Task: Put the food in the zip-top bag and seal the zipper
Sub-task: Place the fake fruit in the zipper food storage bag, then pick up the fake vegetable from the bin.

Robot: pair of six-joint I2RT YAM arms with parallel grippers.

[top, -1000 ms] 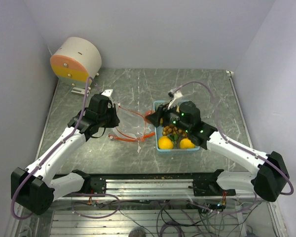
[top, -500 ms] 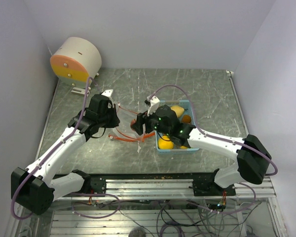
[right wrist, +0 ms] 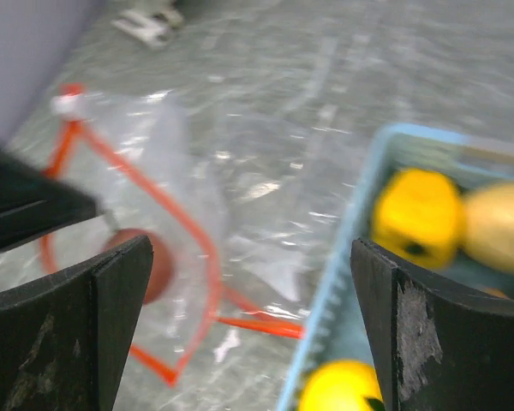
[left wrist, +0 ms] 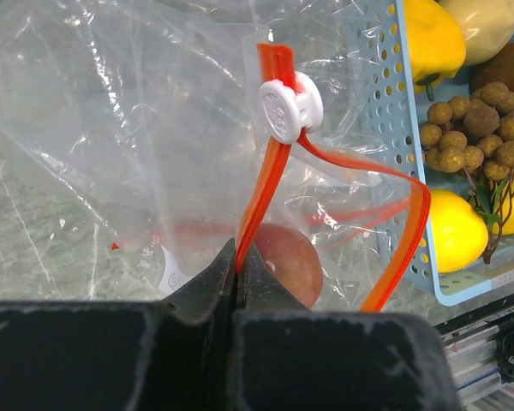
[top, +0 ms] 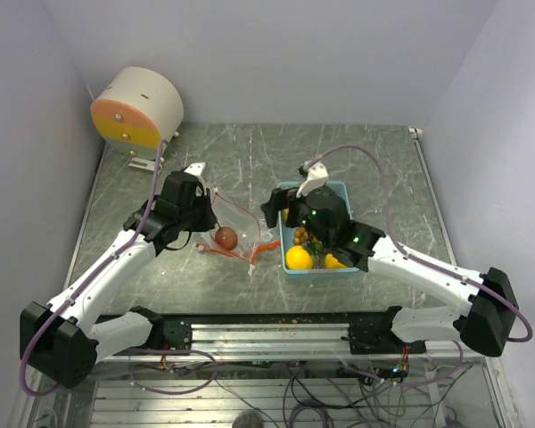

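The left pincer [left wrist: 237, 274] is pressed together on the orange zipper strip [left wrist: 270, 184] of the clear zip-top bag [left wrist: 111, 111], with the white slider [left wrist: 283, 110] just above the pinch. The bag rests on the grey desk [top: 250, 156], and 1 dark red apple [top: 226, 237] lies inside it. The right pincer [right wrist: 253, 257] is spread wide and holds nothing; it seems to hang over the left rim of the light blue tray [top: 325, 272], though that view is blurred. In the tray sit 4 yellow fruits [top: 298, 258] and a cluster of small brown balls [top: 303, 235].
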